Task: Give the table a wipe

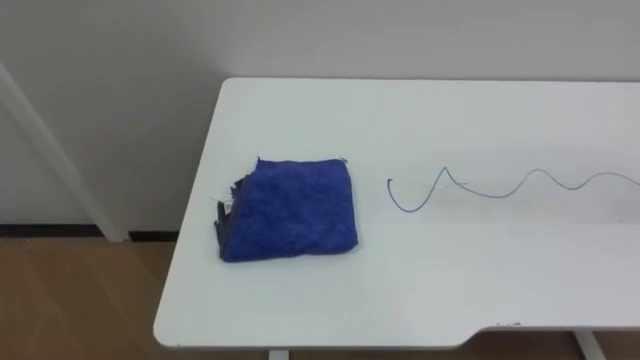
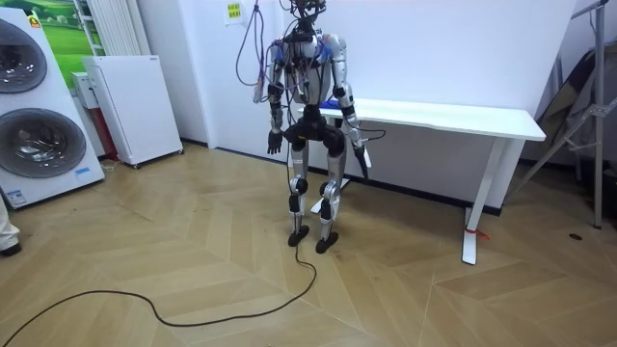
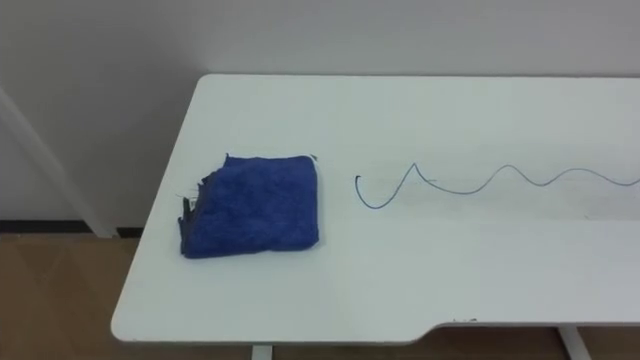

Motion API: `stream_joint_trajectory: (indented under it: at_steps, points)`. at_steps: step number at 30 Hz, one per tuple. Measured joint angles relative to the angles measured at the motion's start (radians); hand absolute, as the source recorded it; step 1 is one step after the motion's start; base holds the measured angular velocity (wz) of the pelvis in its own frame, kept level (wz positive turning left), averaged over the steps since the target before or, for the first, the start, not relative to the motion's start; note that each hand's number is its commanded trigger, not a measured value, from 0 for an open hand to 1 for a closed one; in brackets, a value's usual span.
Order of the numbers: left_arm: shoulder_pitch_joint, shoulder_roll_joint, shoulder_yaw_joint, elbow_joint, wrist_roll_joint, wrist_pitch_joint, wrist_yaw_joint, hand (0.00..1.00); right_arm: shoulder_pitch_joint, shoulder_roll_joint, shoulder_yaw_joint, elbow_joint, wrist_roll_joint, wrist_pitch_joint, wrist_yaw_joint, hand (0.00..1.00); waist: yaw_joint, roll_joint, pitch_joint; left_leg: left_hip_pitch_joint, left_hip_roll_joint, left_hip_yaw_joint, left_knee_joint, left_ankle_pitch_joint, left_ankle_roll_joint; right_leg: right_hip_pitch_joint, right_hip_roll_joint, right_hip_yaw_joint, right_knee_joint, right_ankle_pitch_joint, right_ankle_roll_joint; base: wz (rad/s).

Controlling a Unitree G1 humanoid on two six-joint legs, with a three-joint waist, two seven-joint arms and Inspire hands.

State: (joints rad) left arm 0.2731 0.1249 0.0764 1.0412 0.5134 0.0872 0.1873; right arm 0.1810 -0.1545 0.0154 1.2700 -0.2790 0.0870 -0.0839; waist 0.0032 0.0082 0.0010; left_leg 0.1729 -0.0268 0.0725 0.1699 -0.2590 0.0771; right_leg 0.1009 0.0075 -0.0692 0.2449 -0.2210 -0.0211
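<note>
here we are at the white table (image 1: 450,270), looking down over its left end. the blue cloth (image 1: 290,210) lies folded in a rough square on the tabletop, close to the left edge and a little back from the front edge, flat, with a frayed darker corner poking out on its left side. nothing is touching it. just to the right of the cloth starts a thin blue pen line (image 1: 500,190): a small hook, a sharp peak, then soft waves running off along the table to the right. cloth and line are near each other but apart, with a strip of bare white between them.

over to the room view: the robot stands on the wooden floor at the end of the table on the room view's left, upright, back to the camera, facing the table and the white wall behind it. its left hand (image 2: 275,145) hangs down beside the hip, away from the table. its right hand (image 2: 362,149) hangs low by the table's front edge. both hands are too small here to say whether their fingers are spread or curled, so i cannot tell.

off on the room view's left, two front-loading washing machines (image 2: 39,145) are stacked one on the other, round doors closed, and what is in the drums cannot be made out. beside them stands a low white cabinet (image 2: 135,106), door closed too, its contents hidden.
</note>
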Motion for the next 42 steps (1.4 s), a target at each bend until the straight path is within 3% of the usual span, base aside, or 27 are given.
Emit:
stream_joint_trajectory:
  at_steps: [4, 10, 12, 17, 21, 25, 29, 31, 32, 36, 39, 42]
  points:
    - [0.007, -0.001, 0.005, 0.0, 0.0, 0.0, -0.002, 0.0, 0.01, 0.0, -0.052, 0.015, 0.118, -0.001, -0.029, 0.0, -0.008, -0.004, 0.0014, 0.003, 0.0, 0.003, -0.001, 0.0, 0.0, -0.004, -0.001, -0.007, 0.011, 0.0, 0.0, -0.03]
    - [0.016, -0.002, 0.131, -0.004, 0.002, 0.018, -0.006, 0.0, 0.02, -0.015, -0.259, 0.088, 0.34, 0.003, -0.062, 0.0, -0.043, -0.017, 0.0008, 0.015, -0.001, 0.001, -0.006, 0.0, 0.0, 0.008, 0.0, -0.004, -0.002, -0.001, 0.001, -0.01]
    - [0.032, 0.006, 0.17, -0.015, -0.004, 0.023, -0.006, 0.0, 0.026, -0.04, -0.333, 0.091, 0.417, 0.015, -0.096, 0.0, -0.053, -0.019, 0.0009, 0.022, 0.0, 0.008, -0.009, 0.0, 0.0, 0.008, 0.004, 0.012, -0.001, -0.001, 0.001, -0.13]
    - [0.033, 0.03, 0.221, -0.027, -0.021, 0.037, -0.002, 0.0, 0.02, -0.116, -0.479, 0.088, 0.563, 0.033, -0.182, 0.0, -0.079, -0.046, 0.0, 0.019, -0.001, 0.012, -0.01, 0.0, 0.0, 0.006, 0.01, 0.021, 0.007, -0.003, 0.002, -0.04]
    - [0.025, 0.041, 0.222, -0.032, -0.03, 0.037, -0.003, 0.0, -0.05, -0.167, -0.529, 0.079, 0.605, 0.036, -0.262, 0.0, -0.08, -0.082, 0.0037, 0.011, -0.001, 0.023, -0.006, 0.0, 0.001, -0.005, 0.011, 0.035, 0.01, -0.003, 0.001, -0.09]
    - [0.011, 0.059, 0.222, -0.057, -0.029, 0.036, -0.003, 0.0, -0.088, -0.191, -0.529, 0.011, 0.604, 0.031, -0.316, 0.0, -0.075, -0.097, 0.0029, 0.003, 0.001, 0.022, -0.001, -0.001, 0.002, -0.012, 0.013, 0.033, -0.011, 0.003, 0.003, 0.02]
    - [0.016, 0.062, 0.217, -0.095, -0.029, 0.036, 0.005, 0.0, -0.123, -0.196, -0.546, -0.143, 0.469, 0.028, -0.4, 0.0, -0.074, -0.086, 0.0001, -0.01, 0.001, 0.021, 0.0, -0.001, 0.003, -0.018, 0.013, 0.027, -0.009, 0.007, 0.004, -0.02]
    - [0.014, 0.067, 0.184, -0.109, -0.032, 0.036, 0.006, 0.0, -0.125, -0.196, -0.506, -0.238, 0.422, 0.02, -0.438, 0.0, -0.074, -0.081, -0.0023, -0.012, 0.001, 0.021, 0.0, -0.001, 0.003, -0.016, 0.012, 0.021, -0.014, 0.008, 0.004, 0.0]
    - [0.012, 0.067, 0.163, -0.114, -0.043, 0.036, 0.005, 0.0, -0.13, -0.196, -0.476, -0.295, 0.376, 0.015, -0.454, 0.0, -0.072, -0.086, -0.0003, -0.012, 0.0, 0.022, 0.0, 0.0, 0.003, -0.016, 0.011, 0.013, -0.016, 0.008, 0.004, 0.0]
    - [0.015, 0.064, 0.128, -0.163, -0.05, 0.031, -0.005, 0.0, -0.12, -0.194, -0.408, -0.532, 0.168, 0.01, -0.473, 0.0, -0.05, -0.07, 0.0013, -0.014, 0.003, 0.033, 0.0, 0.0, 0.002, -0.028, 0.012, 0.013, -0.021, 0.008, 0.003, -0.05]
    - [0.011, 0.072, 0.1, -0.168, -0.051, 0.028, -0.002, 0.0, -0.123, -0.195, -0.339, -0.787, -0.028, -0.016, -0.497, 0.0, -0.039, -0.064, 0.0003, -0.021, 0.005, 0.029, 0.002, 0.001, 0.0, -0.029, 0.013, 0.01, -0.021, 0.009, 0.001, 0.0]
    - [0.01, 0.073, 0.068, -0.168, -0.046, 0.018, 0.0, 0.0, -0.13, -0.195, -0.278, -0.922, -0.149, -0.044, -0.503, 0.0, -0.013, -0.066, 0.0015, -0.021, 0.009, 0.027, 0.0, 0.002, -0.002, -0.025, 0.013, 0.008, -0.025, 0.012, -0.002, 0.01]
